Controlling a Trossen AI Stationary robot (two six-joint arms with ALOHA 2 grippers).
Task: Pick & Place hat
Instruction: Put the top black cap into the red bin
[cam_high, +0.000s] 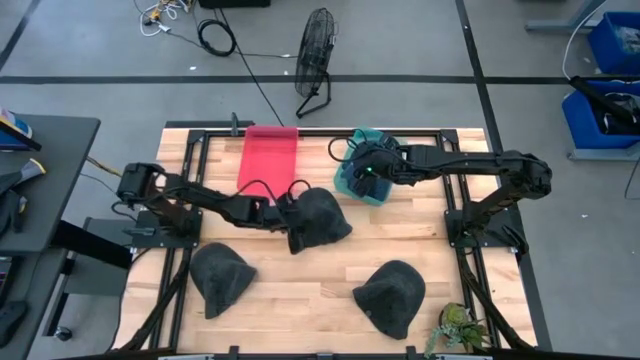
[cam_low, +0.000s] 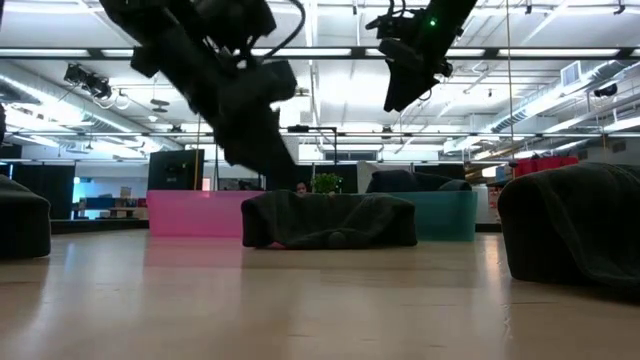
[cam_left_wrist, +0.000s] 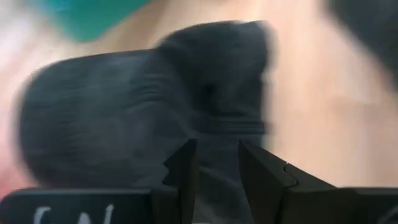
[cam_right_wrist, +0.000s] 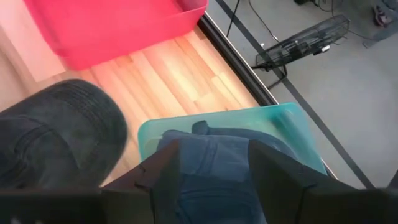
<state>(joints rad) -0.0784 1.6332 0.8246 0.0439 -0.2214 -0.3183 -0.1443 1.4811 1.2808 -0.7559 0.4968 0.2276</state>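
Note:
A dark grey hat (cam_high: 325, 215) lies on the wooden table near its middle, flat on the boards in the low view (cam_low: 330, 220). My left gripper (cam_high: 292, 222) is at the hat's left edge and is part open above it (cam_left_wrist: 214, 165). My right gripper (cam_high: 362, 180) hangs open and empty, high above the teal bin (cam_high: 350, 150) at the far middle (cam_low: 405, 90). A blue hat (cam_right_wrist: 211, 162) lies in the teal bin (cam_right_wrist: 292, 124), below the open fingers. The dark hat also shows in the right wrist view (cam_right_wrist: 56, 130). My left gripper has the dark hat's left edge (cam_left_wrist: 214, 155) below its two parted fingers. It comes slanting down from the table's left side. The hat's body (cam_left_wrist: 143, 106) reaches away beyond the fingertips and rests on the table. The view is blurred.
A pink bin (cam_high: 268, 160) stands at the far side, left of the teal bin. Two more dark hats lie near the front, one on the left (cam_high: 222, 277) and one on the right (cam_high: 390, 295). A small plant (cam_high: 460, 325) stands at the front right corner.

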